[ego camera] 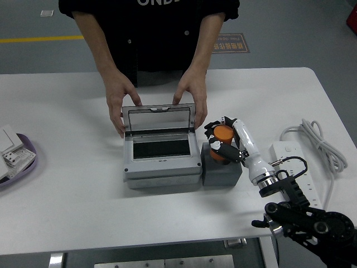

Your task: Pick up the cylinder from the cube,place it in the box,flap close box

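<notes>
The right hand [222,140] sits right of frame centre with its black fingers [213,128] curled around the orange cylinder [222,135], which stands upright, its long axis vertical. The cylinder is at the top of the dark grey cube [221,170]; whether its base still touches the cube cannot be told from this angle. So the grasp looks made, and the lift is the step in hand.

The grey box [161,158] lies just beside the cube, to the left in the frame, its clear flap [158,118] tilted up at the far edge. A person at the upper part of the frame steadies that flap with both hands [120,100], 1 at each top corner. The dark opening [159,148] faces upward, so the carry should run leftward and slightly up over the box's right wall, then down. Only the right arm is in view, and it is the 1 beside the cylinder. A white power strip [290,162] lies on the desk [67,195] to the right.
</notes>
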You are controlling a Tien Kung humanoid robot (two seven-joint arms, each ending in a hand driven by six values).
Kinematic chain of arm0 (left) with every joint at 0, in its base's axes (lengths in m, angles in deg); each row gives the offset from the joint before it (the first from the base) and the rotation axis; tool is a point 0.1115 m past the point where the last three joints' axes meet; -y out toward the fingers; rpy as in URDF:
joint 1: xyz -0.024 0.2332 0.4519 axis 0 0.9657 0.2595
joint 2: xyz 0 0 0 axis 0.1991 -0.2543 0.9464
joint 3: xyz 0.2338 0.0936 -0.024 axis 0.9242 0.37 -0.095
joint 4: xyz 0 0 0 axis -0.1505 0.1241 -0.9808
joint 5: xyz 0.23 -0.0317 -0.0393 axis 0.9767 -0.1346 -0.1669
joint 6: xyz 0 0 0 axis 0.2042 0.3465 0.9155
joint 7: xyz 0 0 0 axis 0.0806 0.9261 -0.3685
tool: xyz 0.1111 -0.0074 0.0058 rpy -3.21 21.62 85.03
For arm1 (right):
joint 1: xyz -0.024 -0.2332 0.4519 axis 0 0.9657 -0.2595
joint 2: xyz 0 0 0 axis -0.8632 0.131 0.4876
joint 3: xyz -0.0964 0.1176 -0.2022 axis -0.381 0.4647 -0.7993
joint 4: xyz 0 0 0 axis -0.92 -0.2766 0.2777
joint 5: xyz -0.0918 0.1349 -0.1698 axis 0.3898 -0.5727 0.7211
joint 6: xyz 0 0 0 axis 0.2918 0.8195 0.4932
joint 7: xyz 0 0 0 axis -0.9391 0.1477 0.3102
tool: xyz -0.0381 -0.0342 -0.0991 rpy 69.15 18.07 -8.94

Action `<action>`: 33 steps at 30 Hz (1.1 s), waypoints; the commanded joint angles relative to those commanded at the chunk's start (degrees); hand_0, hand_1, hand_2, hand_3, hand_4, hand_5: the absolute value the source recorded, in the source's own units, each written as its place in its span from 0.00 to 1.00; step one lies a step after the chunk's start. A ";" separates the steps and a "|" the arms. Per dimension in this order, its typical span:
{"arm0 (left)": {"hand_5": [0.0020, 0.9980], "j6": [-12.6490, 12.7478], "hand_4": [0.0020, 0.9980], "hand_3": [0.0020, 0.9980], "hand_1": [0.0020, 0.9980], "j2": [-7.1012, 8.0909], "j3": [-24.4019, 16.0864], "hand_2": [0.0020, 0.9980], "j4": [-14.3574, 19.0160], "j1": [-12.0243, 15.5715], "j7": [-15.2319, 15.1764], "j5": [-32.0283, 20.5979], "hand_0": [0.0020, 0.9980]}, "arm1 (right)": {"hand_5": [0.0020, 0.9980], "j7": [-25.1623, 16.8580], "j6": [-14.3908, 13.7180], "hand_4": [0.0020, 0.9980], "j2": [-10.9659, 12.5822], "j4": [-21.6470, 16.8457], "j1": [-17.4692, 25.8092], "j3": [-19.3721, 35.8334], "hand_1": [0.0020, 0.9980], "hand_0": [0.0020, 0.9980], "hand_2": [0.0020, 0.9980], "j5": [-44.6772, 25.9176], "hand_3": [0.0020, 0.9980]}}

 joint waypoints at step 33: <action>0.30 -1.16 0.70 0.59 0.56 0.58 -3.50 0.57 0.29 0.70 2.16 5.23 0.51 | 0.00 53.44 12.33 0.00 -12.03 -4.81 -17.69 -2.92 0.21 0.03 0.30 56.02 0.28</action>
